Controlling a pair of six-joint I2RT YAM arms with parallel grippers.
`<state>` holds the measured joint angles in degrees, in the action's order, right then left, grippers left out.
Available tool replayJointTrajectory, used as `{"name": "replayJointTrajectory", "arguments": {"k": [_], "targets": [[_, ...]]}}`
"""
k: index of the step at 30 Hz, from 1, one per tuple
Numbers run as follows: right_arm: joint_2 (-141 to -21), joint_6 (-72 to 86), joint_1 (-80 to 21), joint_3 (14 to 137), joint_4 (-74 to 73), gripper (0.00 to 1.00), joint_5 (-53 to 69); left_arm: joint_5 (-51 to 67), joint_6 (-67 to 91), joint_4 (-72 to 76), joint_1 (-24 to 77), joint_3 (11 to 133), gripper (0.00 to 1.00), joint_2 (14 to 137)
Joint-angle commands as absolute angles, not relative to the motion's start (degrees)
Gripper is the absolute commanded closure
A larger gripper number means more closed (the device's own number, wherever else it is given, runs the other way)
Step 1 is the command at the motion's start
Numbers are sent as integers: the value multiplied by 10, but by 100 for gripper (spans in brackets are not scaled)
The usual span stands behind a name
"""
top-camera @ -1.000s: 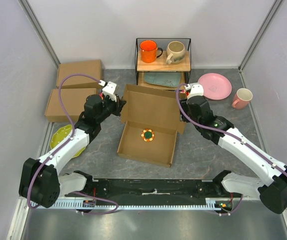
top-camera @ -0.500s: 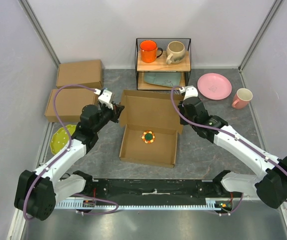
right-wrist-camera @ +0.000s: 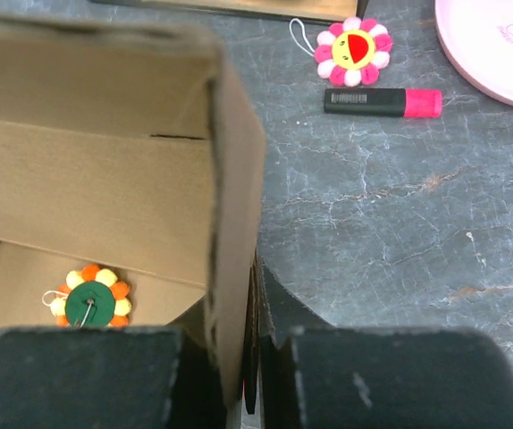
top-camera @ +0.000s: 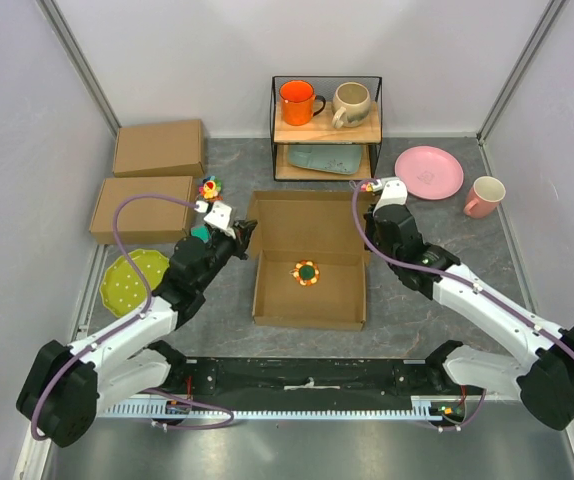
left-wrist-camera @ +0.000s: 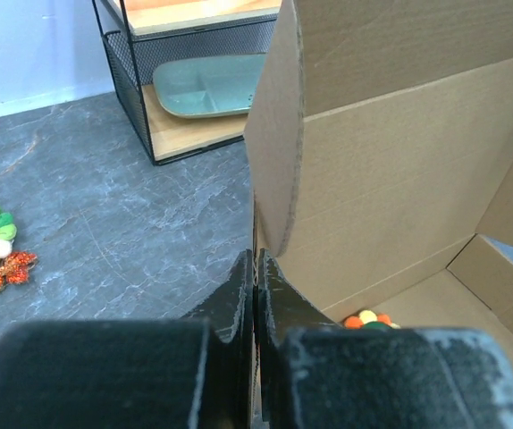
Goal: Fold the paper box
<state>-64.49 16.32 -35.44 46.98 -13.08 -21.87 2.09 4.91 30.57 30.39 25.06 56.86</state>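
This is looking like a robotics lab cell: two robot arms (top-camera: 127,330) are sitting bolted to a metal rail (top-camera: 307,375), white panels (top-camera: 27,120) are enclosing the table (top-camera: 387,330), and mugs (top-camera: 298,101) are standing about as props.

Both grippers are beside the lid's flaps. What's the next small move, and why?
Likely open the grippers, both arms together. The left gripper and right gripper are each shut beside a side flap, the lid stands upright, and the walls are up around the flower.

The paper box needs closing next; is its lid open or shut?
Open: the lid of the paper box stands up; the flower toy inside shows.
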Motion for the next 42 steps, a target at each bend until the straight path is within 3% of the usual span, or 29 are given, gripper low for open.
{"name": "replayJointTrajectory", "arguments": {"k": [1,10,17,26,33,42], "targets": [[-622,187,-359,436,-61,89,-223,-59,52,438,357,211,98,573],[-588,246,-361,378,6,87,-242,-221,48,624,440,172,98,632],[-568,243,-366,351,31,85,-247,-275,59,693,468,165,91,674],[-546,193,-367,328,49,84,-266,-248,51,606,472,188,78,659],[-552,192,-369,326,69,84,-261,-203,37,550,472,198,77,645],[-578,250,-394,389,2,78,-258,-200,84,560,473,208,85,665]]}}
